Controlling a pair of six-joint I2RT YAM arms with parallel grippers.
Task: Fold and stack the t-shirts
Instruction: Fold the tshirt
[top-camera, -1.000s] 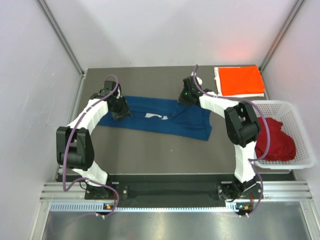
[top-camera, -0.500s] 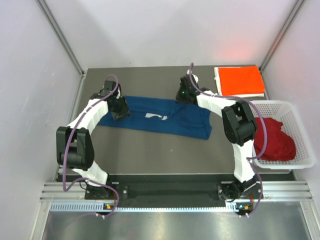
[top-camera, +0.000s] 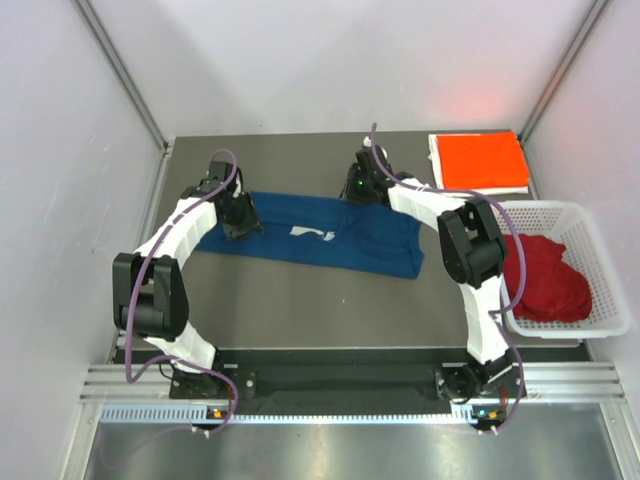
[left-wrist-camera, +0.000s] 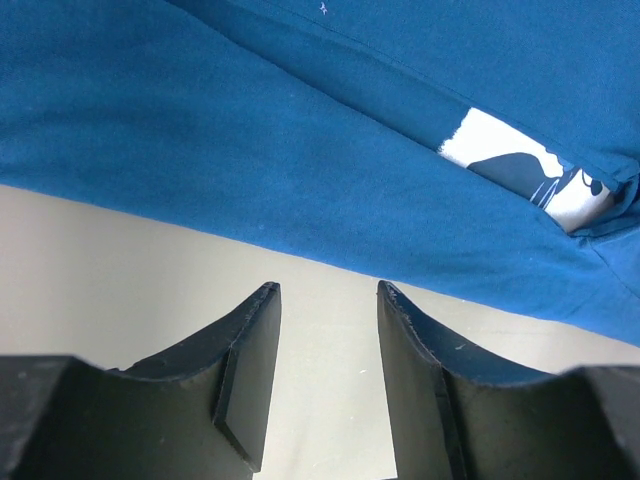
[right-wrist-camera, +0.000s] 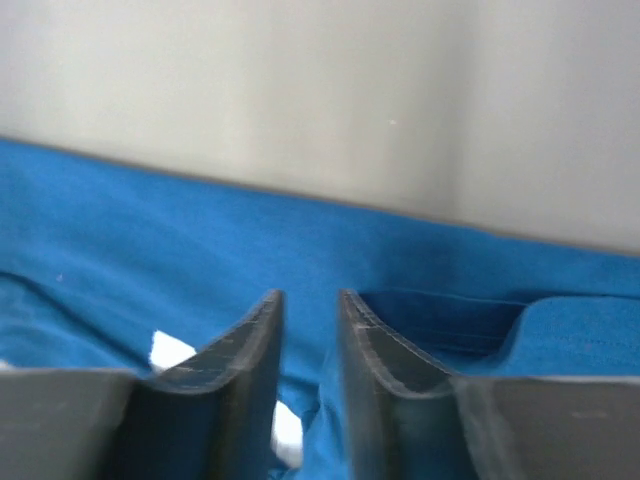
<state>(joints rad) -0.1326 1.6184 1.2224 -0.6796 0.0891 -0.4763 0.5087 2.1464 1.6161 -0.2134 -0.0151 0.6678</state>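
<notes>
- At the left end of the desk (top-camera: 300, 310), the left hand (top-camera: 240, 220) hovers low by the left part of the navy t-shirt (top-camera: 335, 245). Its fingers are spread with nothing between them. The left wrist view shows bare desk under the gap and the cloth's edge just ahead of the tips.
- Across the middle, the navy t-shirt lies flat on the desk as a long band. Its long axis runs left to right, with the right end a little nearer the arms' bases. The white chest print (left-wrist-camera: 510, 165) shows near the centre.
- Right of centre, the right hand (top-camera: 362, 188) sits at the shirt's far edge, directly above the cloth. Its fingers stand only narrowly apart, and no cloth is clearly caught between them.
- The coming fold appears to turn on that long axis. With the hands spaced along the band, one end could be carried over the other. The right hand is already over cloth, while the left hand's fingertips stop just short of the edge.
- At the far right corner, the orange-red t-shirt (top-camera: 483, 160) lies folded square, well apart from the navy one, probably marking where the stack goes.
- Along the right edge, the dark red t-shirt (top-camera: 548, 280) lies heaped in the white basket (top-camera: 590, 212), not yet folded.
</notes>
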